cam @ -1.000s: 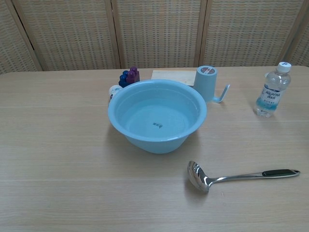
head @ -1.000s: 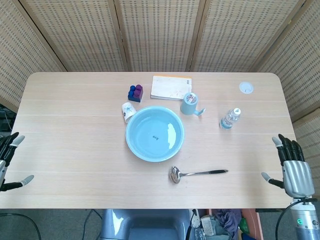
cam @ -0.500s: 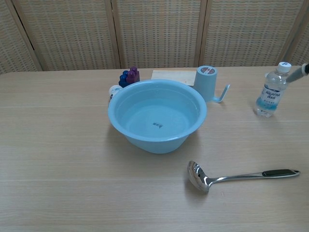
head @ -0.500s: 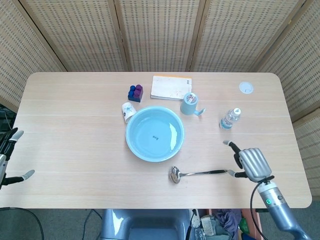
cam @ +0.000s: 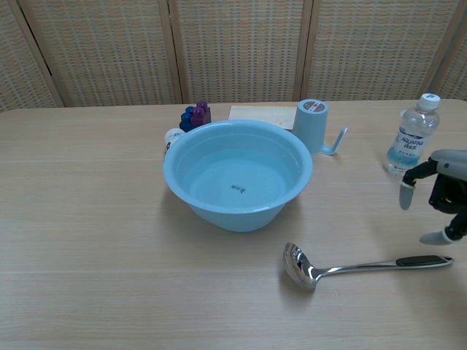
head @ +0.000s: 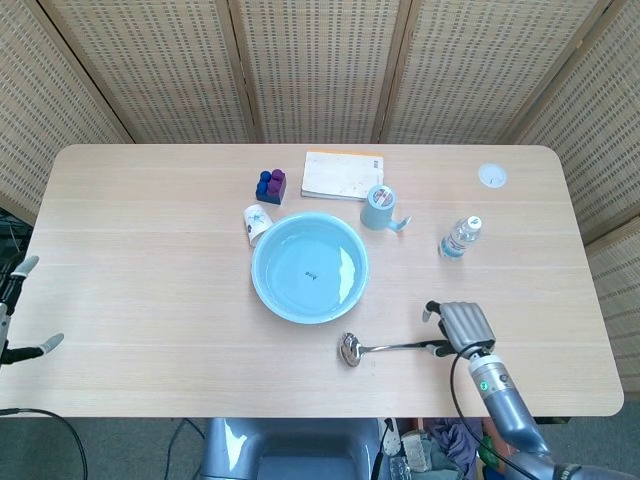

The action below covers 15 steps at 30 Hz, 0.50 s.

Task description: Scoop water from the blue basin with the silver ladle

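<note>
The fingers [cam: 406, 191] of the right hand [head: 464, 325] are being held apart and curved downward just above the dark end of the silver ladle [head: 395, 347] — nothing is being gripped, and in the chest view a gap is seen between the fingertips and the handle. The ladle is lying flat on the wooden surface [head: 150, 300], its bowl turned toward the blue basin [head: 310, 267] and set just in front of it; water is being held in the basin. The left hand [head: 15, 315] is being kept at the left edge of the head view, off the surface, its fingers spread with nothing in them.

Behind the basin, a small white cup [head: 256, 222], a stack of blue and purple blocks [head: 271, 185], a notebook [head: 342, 175] and a light blue cup [head: 379, 207] are being shown — with a water bottle [head: 460, 237] further right and a white disc [head: 492, 176] near the far corner.
</note>
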{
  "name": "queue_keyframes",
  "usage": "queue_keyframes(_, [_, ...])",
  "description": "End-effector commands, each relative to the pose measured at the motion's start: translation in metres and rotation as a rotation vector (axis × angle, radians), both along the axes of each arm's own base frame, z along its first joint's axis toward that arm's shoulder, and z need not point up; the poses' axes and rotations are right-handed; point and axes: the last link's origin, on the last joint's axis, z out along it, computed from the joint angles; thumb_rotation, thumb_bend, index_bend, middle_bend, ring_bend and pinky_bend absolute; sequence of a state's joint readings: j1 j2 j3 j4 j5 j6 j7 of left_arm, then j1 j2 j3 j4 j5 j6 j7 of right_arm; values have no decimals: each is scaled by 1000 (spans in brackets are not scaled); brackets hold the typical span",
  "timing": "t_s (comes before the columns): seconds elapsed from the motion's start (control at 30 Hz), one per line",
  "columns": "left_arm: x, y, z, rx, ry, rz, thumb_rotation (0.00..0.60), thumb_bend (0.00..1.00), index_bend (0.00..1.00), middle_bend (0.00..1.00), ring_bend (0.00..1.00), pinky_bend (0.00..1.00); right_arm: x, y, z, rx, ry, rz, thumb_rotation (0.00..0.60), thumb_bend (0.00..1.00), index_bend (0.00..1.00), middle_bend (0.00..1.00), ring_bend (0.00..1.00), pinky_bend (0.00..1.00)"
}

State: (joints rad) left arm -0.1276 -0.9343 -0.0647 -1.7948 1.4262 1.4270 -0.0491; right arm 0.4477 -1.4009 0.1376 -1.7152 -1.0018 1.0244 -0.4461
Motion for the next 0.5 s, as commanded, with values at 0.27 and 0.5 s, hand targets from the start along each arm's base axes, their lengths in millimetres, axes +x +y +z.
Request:
queue_keyframes(0.27, [1, 2, -6, -11, 14, 3, 600, 0, 0, 0, 0, 0, 2, 1, -31, 23, 21, -36, 600, 337, 489, 949, 1000, 1000])
queue_keyframes(0.5, [2, 3, -8, -12, 19, 9, 600, 0, 0, 0, 0, 0, -10, 6, -36, -3, 58, -35, 600, 337, 489, 949, 1000, 1000])
